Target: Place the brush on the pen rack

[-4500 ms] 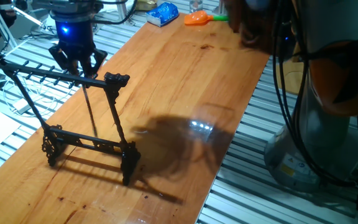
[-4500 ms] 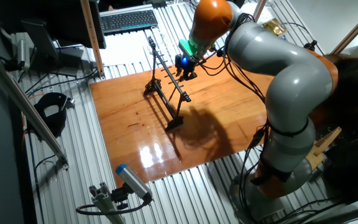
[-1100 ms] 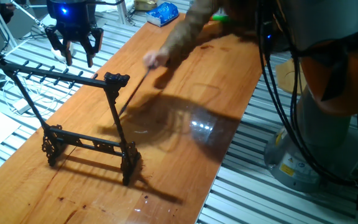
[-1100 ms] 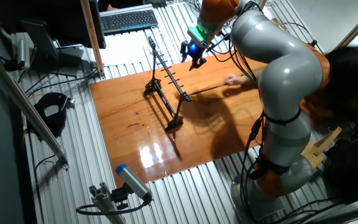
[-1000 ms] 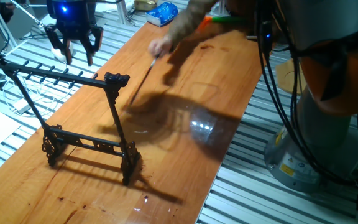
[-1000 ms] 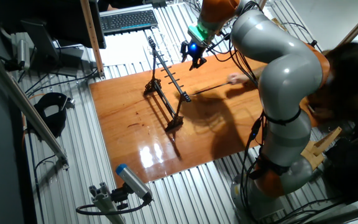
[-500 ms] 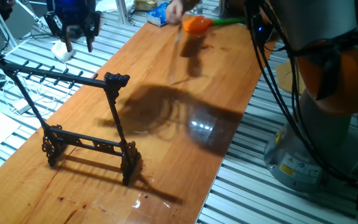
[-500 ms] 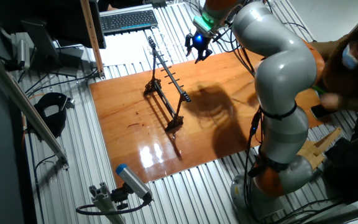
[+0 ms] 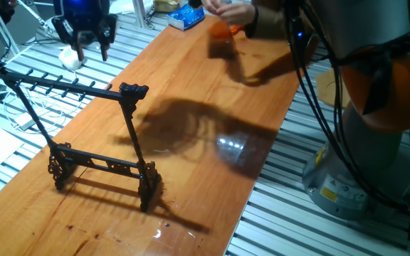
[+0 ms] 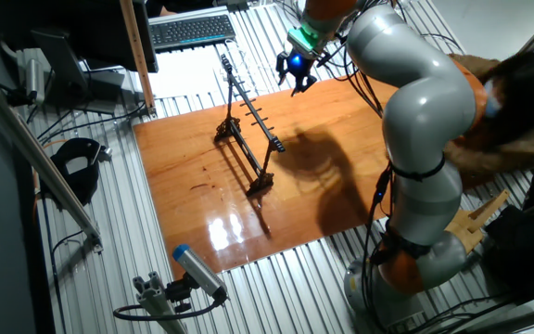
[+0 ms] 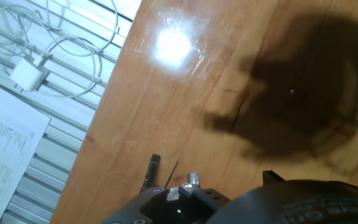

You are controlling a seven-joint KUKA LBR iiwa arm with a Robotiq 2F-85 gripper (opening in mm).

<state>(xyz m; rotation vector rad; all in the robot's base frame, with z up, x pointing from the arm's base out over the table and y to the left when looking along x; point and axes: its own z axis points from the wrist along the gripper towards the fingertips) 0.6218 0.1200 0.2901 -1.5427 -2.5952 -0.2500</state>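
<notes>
- The brush: I cannot pick it out in any view. It may be in the blurred hand (image 9: 230, 13) far off to the pincer's side, but the smear there is too soft to tell.
- The pen rack (image 9: 62, 87) stands upright on the table (image 9: 191, 163), below the pincer and just to the near side of it. Its pegged top bar runs crosswise beneath the fingers, apart from them.
- The pincer (image 9: 91, 51) hangs above the table's edge, fingers pointing down and spread, with nothing between them. From the other side it (image 10: 297, 79) sits just past one end of the rack (image 10: 248, 121).
- Looking along the fingers, the two dark fingertips (image 11: 151, 169) show apart at the bottom, over bare wood with a bright glare and a broad shadow.
- Beyond the table edge under the pincer lie white cables with a small charger (image 11: 27, 74) and a printed sheet (image 11: 5, 149).
- Well away from the pincer, by the blurred hand, are an orange scoop (image 9: 221, 30) and a blue packet (image 9: 185, 16).
</notes>
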